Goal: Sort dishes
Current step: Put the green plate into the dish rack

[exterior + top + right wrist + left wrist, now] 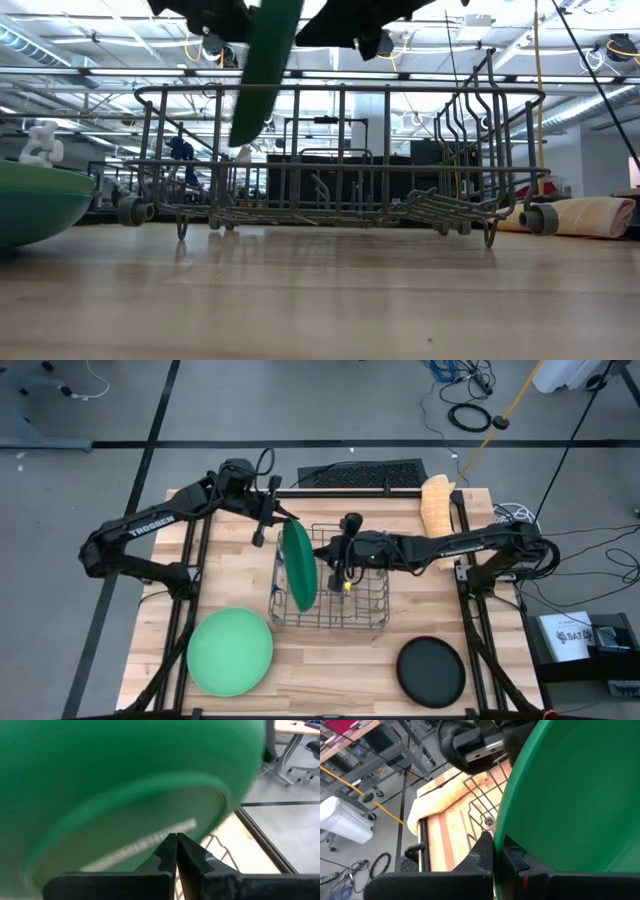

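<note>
The teal-green plate [298,565] stands on edge over the grey wire rack [350,615]. In the low view the plate [265,70] is tilted and its lower rim [240,135] hangs inside the rack, above the rack's floor. My left gripper [283,520] is shut on the plate's far rim. My right gripper [340,560] is shut, just right of the plate, with its tips pointing at the plate's underside [125,810]. The light-green plate [230,650] lies flat at the front left. The smaller plate [431,670] lies black face up at the front right. My left gripper pinches the teal-green plate's rim [501,837] at its far upper edge, one finger on each face. The fingers come slanting down from the table's far left. The plate hangs on edge, tilted, clear of the rack's floor. My right gripper's shut fingertips [170,845] are right at the plate's underside; I cannot tell whether they touch it.
The rack stands in the table's middle, with upright wires [340,150] along its sides. A rolled beige cloth [437,505] lies at the far right. Bare wood [330,670] lies between the two flat plates at the front.
</note>
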### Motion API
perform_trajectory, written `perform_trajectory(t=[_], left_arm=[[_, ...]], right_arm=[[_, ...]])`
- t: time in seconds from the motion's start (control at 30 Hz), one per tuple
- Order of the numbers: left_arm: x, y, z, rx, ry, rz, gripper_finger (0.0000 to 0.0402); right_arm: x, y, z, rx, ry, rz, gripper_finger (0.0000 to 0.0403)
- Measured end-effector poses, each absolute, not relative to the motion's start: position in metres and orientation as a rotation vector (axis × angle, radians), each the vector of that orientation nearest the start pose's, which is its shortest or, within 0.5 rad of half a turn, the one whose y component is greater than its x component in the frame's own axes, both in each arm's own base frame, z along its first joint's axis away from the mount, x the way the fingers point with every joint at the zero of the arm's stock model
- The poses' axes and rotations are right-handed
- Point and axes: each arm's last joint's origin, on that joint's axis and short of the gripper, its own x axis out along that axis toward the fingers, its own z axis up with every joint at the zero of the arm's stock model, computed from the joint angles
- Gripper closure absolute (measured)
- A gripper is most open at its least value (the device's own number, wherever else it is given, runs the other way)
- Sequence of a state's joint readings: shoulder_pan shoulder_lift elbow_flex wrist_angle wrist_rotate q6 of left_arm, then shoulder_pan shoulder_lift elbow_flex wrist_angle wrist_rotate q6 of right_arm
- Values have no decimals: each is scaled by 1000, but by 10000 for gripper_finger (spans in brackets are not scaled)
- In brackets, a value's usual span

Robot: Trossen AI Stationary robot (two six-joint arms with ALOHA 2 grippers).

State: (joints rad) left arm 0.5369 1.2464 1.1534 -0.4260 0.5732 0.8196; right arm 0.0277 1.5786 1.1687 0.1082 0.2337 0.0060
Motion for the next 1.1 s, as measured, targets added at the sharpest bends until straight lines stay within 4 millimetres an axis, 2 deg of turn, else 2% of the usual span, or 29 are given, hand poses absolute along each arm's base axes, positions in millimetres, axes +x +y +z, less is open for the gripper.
perform_trajectory(t=[0.2,0.37,0.6,0.73,1.1], left_arm=[[254,134,326,510,457,-192,399],[263,139,316,470,485,-178,363],[262,139,315,449,544,-87,300],[261,138,314,449,576,-71,275],[263,123,322,508,597,-11,270]], right_arm=[[366,3,290,-34,308,-213,397],[372,3,283,-35,314,-210,397],[382,4,267,-39,334,-203,397],[383,3,265,-39,340,-203,397],[384,3,270,-45,300,-210,397]])
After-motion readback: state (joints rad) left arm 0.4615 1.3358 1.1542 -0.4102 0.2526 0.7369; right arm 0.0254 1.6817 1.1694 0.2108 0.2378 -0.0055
